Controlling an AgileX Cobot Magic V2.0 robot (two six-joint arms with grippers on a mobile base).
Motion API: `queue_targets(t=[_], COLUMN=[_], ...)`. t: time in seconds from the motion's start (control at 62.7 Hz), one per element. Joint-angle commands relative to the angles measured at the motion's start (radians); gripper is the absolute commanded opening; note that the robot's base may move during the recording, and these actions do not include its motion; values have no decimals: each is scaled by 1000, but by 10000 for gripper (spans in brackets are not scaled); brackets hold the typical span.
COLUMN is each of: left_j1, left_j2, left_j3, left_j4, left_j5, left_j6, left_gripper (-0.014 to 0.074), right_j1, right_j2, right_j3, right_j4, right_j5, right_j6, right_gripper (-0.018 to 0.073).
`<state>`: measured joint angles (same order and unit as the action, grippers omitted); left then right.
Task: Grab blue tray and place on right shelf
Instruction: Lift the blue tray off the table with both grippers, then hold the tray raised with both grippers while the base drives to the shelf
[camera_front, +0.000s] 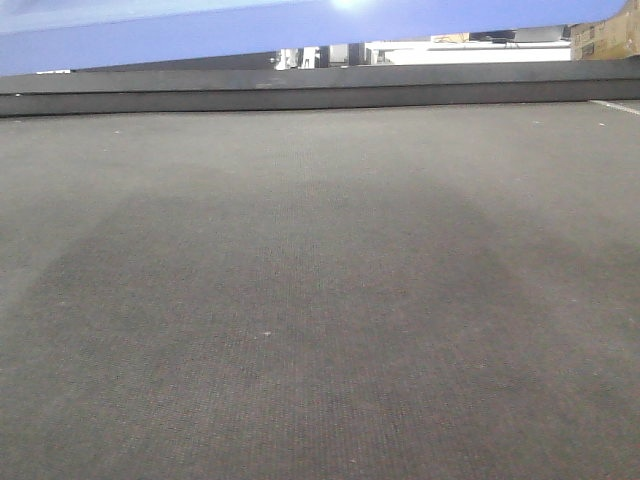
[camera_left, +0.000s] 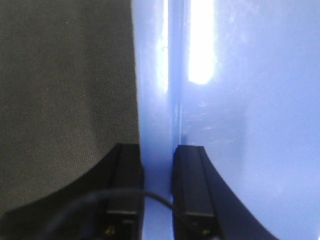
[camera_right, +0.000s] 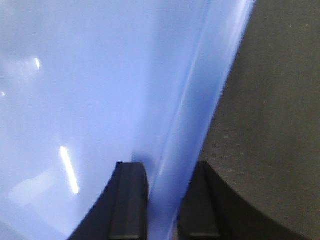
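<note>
Blown-out glare on the blue tray (camera_left: 202, 47), blurred at close range. Broad faint shadow across the grey mat (camera_front: 300, 300).

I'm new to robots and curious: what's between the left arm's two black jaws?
The rim of the blue tray, clamped in the left gripper. The left wrist view shows it.

The left hand (camera_left: 157, 156) comes in from 6 o'clock in its wrist view. Its two black fingers (camera_left: 190, 180) point toward 12 and clamp the flared rim of the glossy light periwinkle-blue plastic tray (camera_left: 250, 100). The right hand (camera_right: 165, 172) grips the same way, one finger inside the rim and one outside.
</note>
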<state>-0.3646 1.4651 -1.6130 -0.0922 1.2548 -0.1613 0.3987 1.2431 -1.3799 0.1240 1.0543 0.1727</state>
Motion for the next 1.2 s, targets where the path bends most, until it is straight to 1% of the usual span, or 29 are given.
queue_targets(t=[0.0,1.181], left_j1=[-4,-4], left_j2=[-31,-29], left_j3=[-26,-26], left_j4=[10,-5], left_j5=[84,84], left_j6=[13,13], left_gripper=[-48,-48], right_j1=[1,1], right_j2=[-28,-28], right_j3=[-28,-28], right_j4=[-5,-5], right_j5=[-72,-72], right_j6=[-34,-34], right_gripper=[66,66])
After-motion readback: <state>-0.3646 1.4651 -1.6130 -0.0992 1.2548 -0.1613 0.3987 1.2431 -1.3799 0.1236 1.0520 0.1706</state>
